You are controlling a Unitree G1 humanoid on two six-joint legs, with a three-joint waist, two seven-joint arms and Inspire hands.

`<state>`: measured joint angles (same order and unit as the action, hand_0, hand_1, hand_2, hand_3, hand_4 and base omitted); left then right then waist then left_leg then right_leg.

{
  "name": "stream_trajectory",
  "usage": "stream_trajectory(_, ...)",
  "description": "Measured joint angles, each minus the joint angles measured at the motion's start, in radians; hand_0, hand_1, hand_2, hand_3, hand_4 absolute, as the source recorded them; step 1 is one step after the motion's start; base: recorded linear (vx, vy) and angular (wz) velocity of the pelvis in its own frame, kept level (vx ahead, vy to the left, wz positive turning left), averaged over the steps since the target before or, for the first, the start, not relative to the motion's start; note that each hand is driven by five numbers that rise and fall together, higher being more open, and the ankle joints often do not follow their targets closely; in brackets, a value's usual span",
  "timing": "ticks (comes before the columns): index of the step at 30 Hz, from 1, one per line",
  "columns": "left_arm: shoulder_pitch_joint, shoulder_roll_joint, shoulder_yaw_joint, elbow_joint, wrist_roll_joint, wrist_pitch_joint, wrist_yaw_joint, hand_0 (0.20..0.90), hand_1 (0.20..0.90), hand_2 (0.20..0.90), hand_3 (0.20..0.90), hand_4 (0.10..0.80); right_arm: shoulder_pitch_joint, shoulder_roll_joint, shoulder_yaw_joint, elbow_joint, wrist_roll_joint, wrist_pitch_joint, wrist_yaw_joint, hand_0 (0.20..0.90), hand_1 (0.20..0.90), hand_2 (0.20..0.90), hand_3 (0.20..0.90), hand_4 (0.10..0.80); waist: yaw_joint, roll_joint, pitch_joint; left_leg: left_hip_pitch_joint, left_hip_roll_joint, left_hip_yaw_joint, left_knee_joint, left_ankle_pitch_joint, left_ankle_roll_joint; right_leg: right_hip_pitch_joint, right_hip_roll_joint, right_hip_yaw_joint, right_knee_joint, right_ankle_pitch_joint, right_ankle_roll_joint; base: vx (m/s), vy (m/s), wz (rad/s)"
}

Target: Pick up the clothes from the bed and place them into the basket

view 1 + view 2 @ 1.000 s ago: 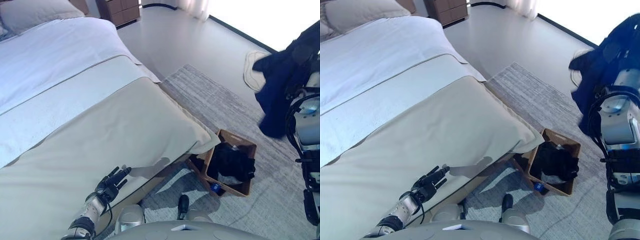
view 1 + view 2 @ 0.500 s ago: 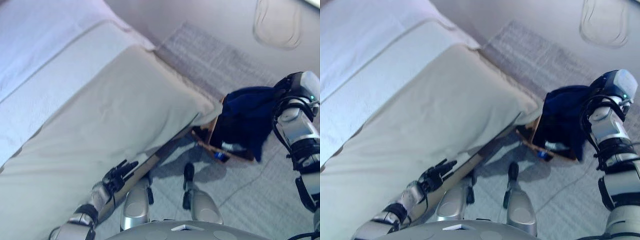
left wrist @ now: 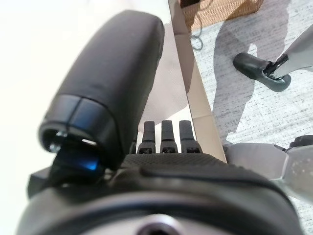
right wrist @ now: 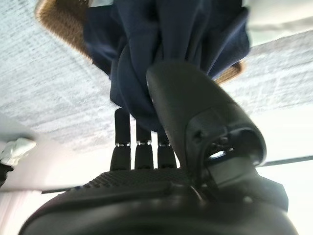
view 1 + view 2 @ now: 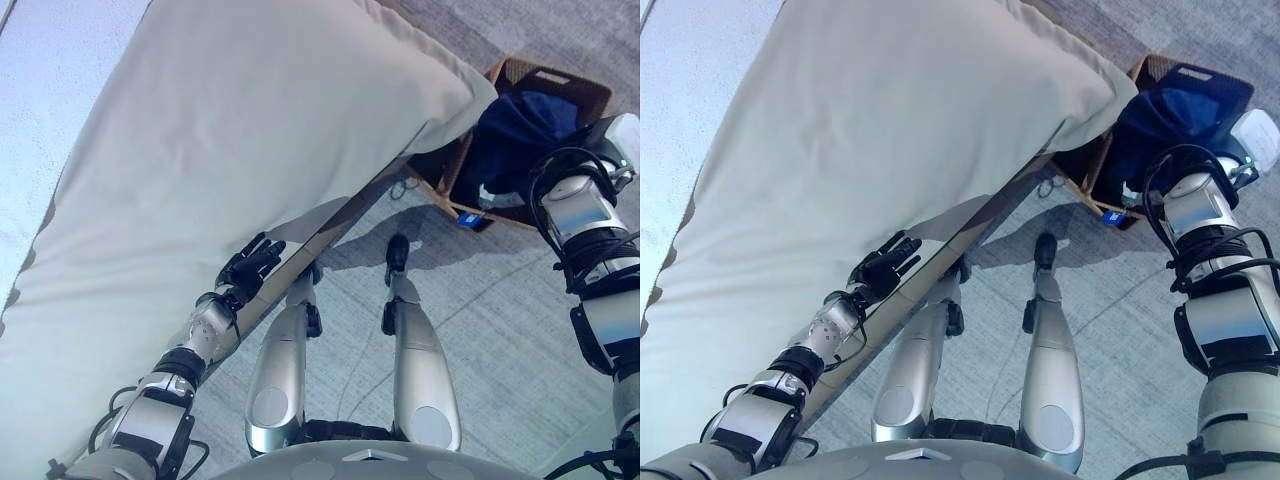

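A dark navy garment [image 5: 515, 125] lies bunched in the brown wicker basket [image 5: 545, 75] on the floor by the bed's corner. My right hand [image 4: 146, 193] is over the basket. In the right wrist view the navy garment [image 4: 161, 54] hangs between the thumb and the fingers [image 4: 137, 142], which still pinch it above the basket's rim [image 4: 58, 19]. My left hand [image 5: 250, 268] is open and empty at the bed's near edge; it also shows in the left wrist view [image 3: 166, 164].
The bed with its beige cover [image 5: 250, 120] takes up the left and upper part. A grey rug [image 5: 500, 330] lies under the basket and in front of the bed. Some darker clothes lie deeper in the basket.
The camera has tilted down. My right arm has lowered the navy garment from shoulder height into the basket. The left hand has stayed at the bed's edge.
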<state>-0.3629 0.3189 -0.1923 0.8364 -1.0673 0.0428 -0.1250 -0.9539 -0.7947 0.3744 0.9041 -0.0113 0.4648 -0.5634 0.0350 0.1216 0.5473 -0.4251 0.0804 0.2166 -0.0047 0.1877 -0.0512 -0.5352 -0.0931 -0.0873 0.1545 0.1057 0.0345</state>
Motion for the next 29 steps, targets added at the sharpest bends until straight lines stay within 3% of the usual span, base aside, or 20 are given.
stream_trajectory(7, 0.016, 0.002, 0.002, 0.000, 0.000, -0.002, -0.039, 0.900, 0.900, 0.900, 0.900, 0.800, 0.055, 0.000, -0.099, -0.121, 0.070, -0.155, -0.027, 0.900, 0.900, 0.900, 0.900, 0.800, -0.009, 0.000, 0.000, 0.020, -0.001, -0.001, -0.001, 0.008, 0.010, 0.018, 0.000, 0.000, 0.005, 0.001, 0.000, -0.024, 0.121, 0.01)
stream_trajectory(12, 0.077, -0.009, 0.011, 0.004, 0.034, -0.002, -0.065, 0.900, 0.900, 0.900, 0.900, 0.800, 0.338, 0.097, -0.268, -0.209, 0.204, -0.294, 0.006, 0.900, 0.900, 0.900, 0.900, 0.800, -0.021, -0.005, 0.001, 0.192, -0.005, -0.005, -0.049, 0.004, 0.009, 0.198, 0.001, -0.008, -0.041, -0.007, 0.010, 0.077, 0.107, 0.05)
stream_trajectory(13, 0.096, -0.009, 0.014, 0.006, 0.049, -0.002, -0.072, 0.900, 0.900, 0.900, 0.900, 0.800, 0.394, 0.128, -0.287, -0.212, 0.222, -0.315, 0.007, 0.900, 0.900, 0.900, 0.900, 0.800, -0.032, -0.007, 0.000, 0.229, -0.007, -0.006, -0.062, -0.010, 0.002, 0.237, 0.000, -0.009, -0.060, -0.021, 0.023, 0.133, 0.109, 0.10)
stream_trajectory(16, 0.135, -0.017, 0.045, 0.017, 0.079, -0.001, -0.084, 0.900, 0.900, 0.900, 0.900, 0.800, 0.559, 0.200, -0.322, -0.238, 0.228, -0.380, 0.013, 0.900, 0.900, 0.900, 0.900, 0.800, -0.061, -0.018, -0.008, 0.261, -0.013, -0.015, -0.075, -0.025, -0.009, 0.285, -0.005, -0.010, -0.103, -0.024, 0.025, 0.130, 0.124, 0.01)
stream_trajectory(19, 0.174, -0.048, 0.091, 0.049, 0.150, 0.002, -0.090, 0.900, 0.900, 0.900, 0.900, 0.800, 0.727, 0.296, -0.362, -0.227, 0.226, -0.424, 0.051, 0.900, 0.900, 0.900, 0.900, 0.800, -0.071, -0.028, -0.011, 0.330, -0.014, -0.024, -0.084, -0.030, -0.006, 0.383, -0.004, -0.021, -0.161, -0.010, 0.043, 0.219, 0.139, 0.08)
stream_trajectory(22, 0.258, -0.056, 0.122, 0.121, 0.254, -0.001, -0.099, 0.900, 0.900, 0.900, 0.900, 0.800, 0.860, 0.421, -0.327, -0.120, 0.226, -0.459, 0.158, 0.900, 0.900, 0.900, 0.900, 0.800, -0.074, -0.075, -0.130, 0.372, -0.011, -0.022, -0.089, -0.057, -0.014, 0.454, 0.001, -0.031, -0.223, -0.010, 0.043, 0.189, 0.128, 0.01)
stream_trajectory(24, 0.293, -0.055, 0.131, 0.189, 0.332, 0.000, -0.100, 0.900, 0.900, 0.900, 0.900, 0.800, 0.906, 0.484, -0.313, -0.001, 0.228, -0.477, 0.300, 0.900, 0.900, 0.900, 0.900, 0.800, -0.083, -0.112, -0.193, 0.427, -0.012, -0.023, -0.089, -0.069, -0.008, 0.520, 0.005, -0.037, -0.247, -0.007, 0.047, 0.152, 0.103, 0.02)
stream_trajectory(27, 0.338, -0.055, 0.130, 0.252, 0.457, -0.002, -0.108, 0.900, 0.900, 0.900, 0.900, 0.800, 0.959, 0.517, -0.275, 0.133, 0.242, -0.495, 0.507, 0.900, 0.900, 0.900, 0.900, 0.800, -0.085, -0.152, -0.307, 0.471, -0.012, -0.022, -0.088, -0.091, -0.006, 0.565, 0.007, -0.042, -0.246, -0.015, 0.045, 0.116, 0.096, 0.03)
stream_trajectory(29, 0.330, -0.053, 0.130, 0.284, 0.519, -0.006, -0.108, 0.900, 0.900, 0.900, 0.900, 0.800, 0.960, 0.530, -0.276, 0.197, 0.251, -0.493, 0.582, 0.900, 0.900, 0.900, 0.900, 0.800, -0.084, -0.162, -0.329, 0.503, -0.013, -0.023, -0.089, -0.100, 0.004, 0.602, 0.003, -0.056, -0.247, -0.019, 0.049, 0.069, 0.084, 0.16)
